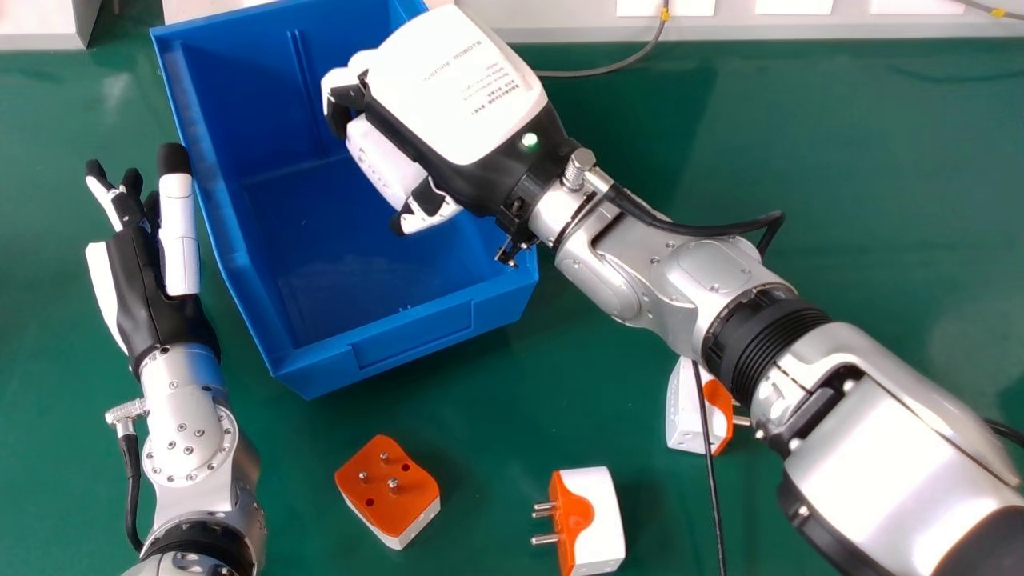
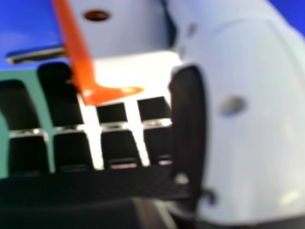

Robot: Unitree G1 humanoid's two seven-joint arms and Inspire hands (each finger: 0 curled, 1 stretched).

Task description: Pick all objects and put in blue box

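Right now, four plug adapters are visible: one held adapter (image 1: 382,164) and three on the green counter (image 1: 880,200). The right hand (image 1: 456,88) has its fingers and thumb curled around the first, above the interior of the single blue box (image 1: 412,344), which stands near the counter's far edge. The held adapter's long axis slants from far left to near right, and in the right hand view its metal pin points away from the thumb. The left hand (image 1: 152,272) is open, fingers straight and pointing toward the counter's far edge, just beside the box's left side. Of the three adapters lying nearer than the box, the left adapter (image 1: 388,488) has its orange face and pins upward, its long axis running diagonally from far left to near right. The middle adapter (image 1: 596,520) aims its pins left, its long axis running roughly from near to far. The right adapter (image 1: 686,408) aims its pins right, its long axis also roughly near to far, with a thin black cable (image 1: 710,464) crossing in front of it beside the right forearm (image 1: 880,448).
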